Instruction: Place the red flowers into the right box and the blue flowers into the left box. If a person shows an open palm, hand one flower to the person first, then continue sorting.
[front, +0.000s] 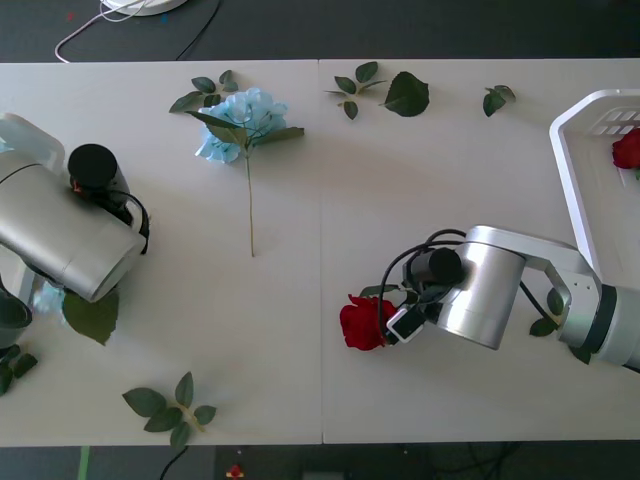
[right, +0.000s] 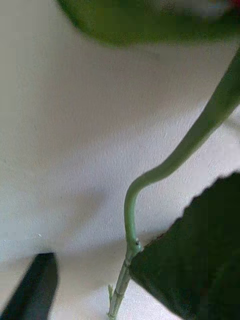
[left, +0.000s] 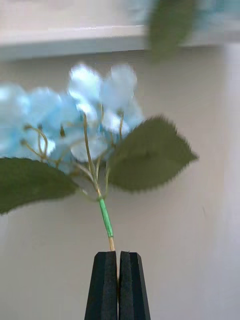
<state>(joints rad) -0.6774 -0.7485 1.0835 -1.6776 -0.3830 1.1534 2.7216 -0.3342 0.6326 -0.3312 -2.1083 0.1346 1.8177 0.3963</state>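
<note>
The left end effector has its two black fingers pressed together on the thin stem of a blue hydrangea, just below the green-wrapped part. The bloom and two broad leaves hang out ahead of the fingers. In the front view that arm sits at the tabletop's left edge, with a bit of pale blue and a leaf showing under it.

The right end effector is low over a red rose near the tabletop's middle. Its wrist view shows the curved green stem running between two dark fingers that stand apart, not yet closed.

Another blue hydrangea lies farther back on the tabletop with its stem pointing toward the robot. One red rose already lies in the right box.

These flowers look light and floppy: soft blooms that would crush and wiry stems that bend. The stem is the place to pinch, fairly near the bloom so the head swings less. A thin stem may twist or slip between flat pads.
</note>
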